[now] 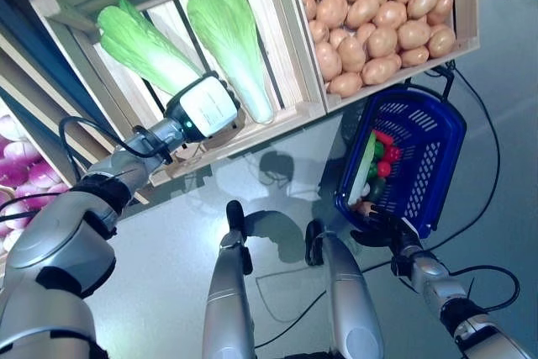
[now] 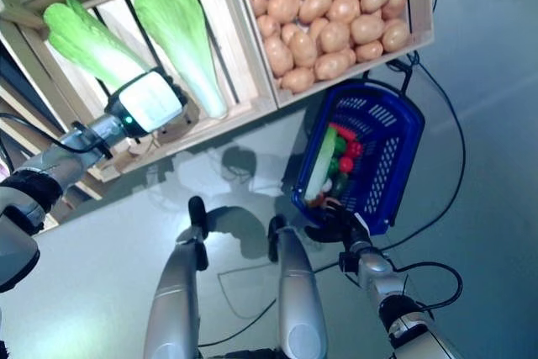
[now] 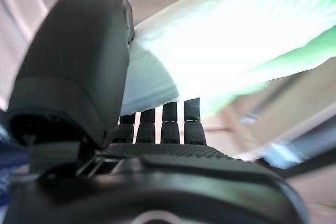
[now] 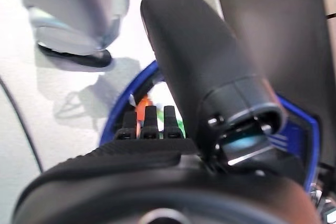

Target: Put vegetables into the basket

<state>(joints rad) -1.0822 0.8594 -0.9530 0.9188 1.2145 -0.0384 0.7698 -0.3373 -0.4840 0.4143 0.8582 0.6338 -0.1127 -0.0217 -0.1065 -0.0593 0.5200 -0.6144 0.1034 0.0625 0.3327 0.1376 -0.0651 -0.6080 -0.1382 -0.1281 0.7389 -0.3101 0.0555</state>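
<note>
Pale-green cabbage [image 1: 143, 44] lies in the wooden crate [image 1: 277, 48] – left hand [image 3: 105, 103] is curled round its white stem end. A firm wrap should be kept, then carried to the blue basket [image 1: 437, 166], under the open right hand [image 4: 157, 124]

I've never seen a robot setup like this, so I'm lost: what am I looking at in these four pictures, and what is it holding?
It is a humanoid robot. The two wide pictures come from its head camera, looking down; the two close ones from its wrists. Its left hand is closed on the white stem of a cabbage lying in a wooden crate, beside a second cabbage. The neighbouring crate holds potatoes. Its right hand is open over the near end of the blue basket, which already holds several vegetables.
</note>
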